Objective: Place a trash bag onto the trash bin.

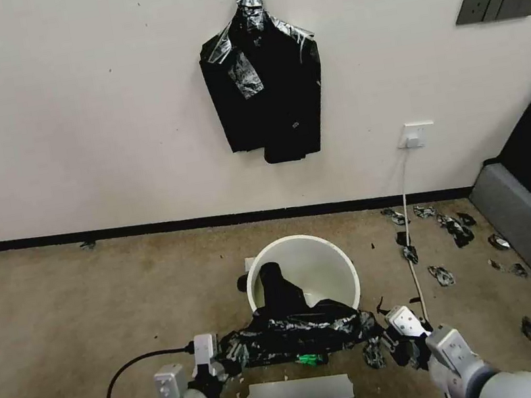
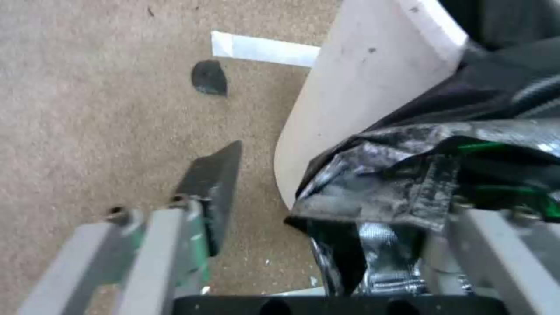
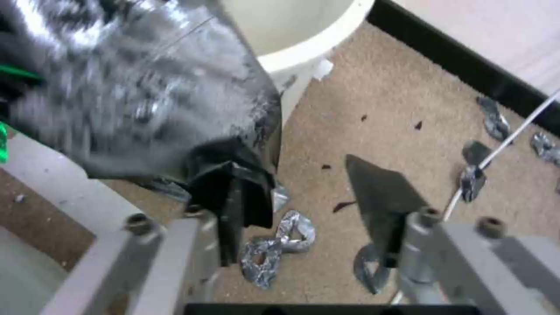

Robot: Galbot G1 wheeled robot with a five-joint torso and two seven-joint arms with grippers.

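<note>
Trash bag (image 1: 299, 333) stretched crosswise over trash bin (image 1: 328, 263) near rim, left gripper (image 2: 327, 210) and right gripper (image 3: 309, 201) spread (apparently hooking its ends)

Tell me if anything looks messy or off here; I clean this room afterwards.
Yes. Small torn black plastic scraps litter the carpet right of the trash bin, near the white cable. The trash bag drapes only over the bin's near rim, bunched between the left gripper and right gripper.

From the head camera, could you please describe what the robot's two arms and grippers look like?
Both arms have rounded silver-grey shells. The left gripper and right gripper have boxy white-grey housings, pale grey metal links with visible bolts, and dark wedge-shaped jaws. A black cable loops beside the left arm.
</note>
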